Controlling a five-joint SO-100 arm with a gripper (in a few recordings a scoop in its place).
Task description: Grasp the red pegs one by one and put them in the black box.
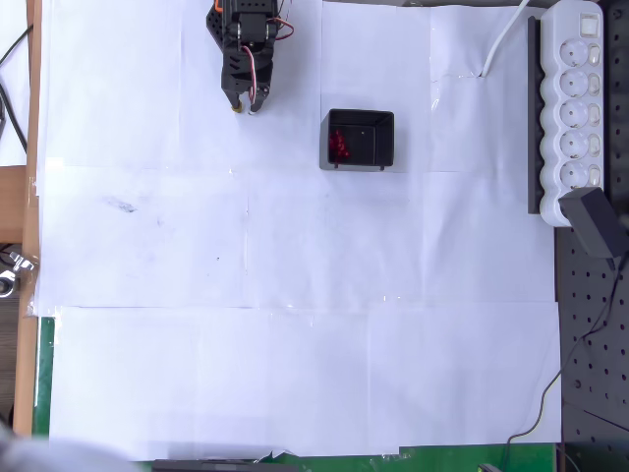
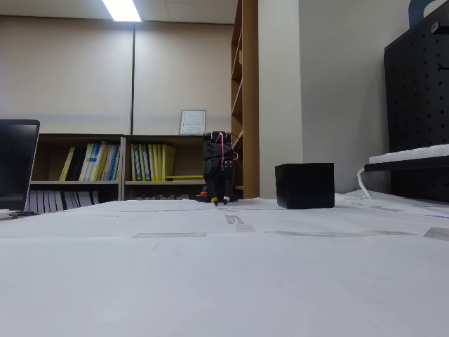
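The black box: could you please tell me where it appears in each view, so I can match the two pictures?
Overhead view: the black box sits upper centre on the white paper, red pegs clustered in its left part.
Fixed view: the box stands right of centre, seen side-on.
Shared landmark: the gripper, left of the box in both.

We see dark red pegs [image 1: 339,147] clustered inside the glossy black box [image 1: 378,126], at 3 o'clock from the black gripper [image 1: 246,106] with its orange and red wires. Plain white paper sheets [image 1: 295,295] cover the table, marked by a faint grey smudge [image 1: 120,205]. At 3 o'clock of the overhead view sits a white power strip [image 1: 575,98]; green matting [image 1: 44,383] edges the paper.
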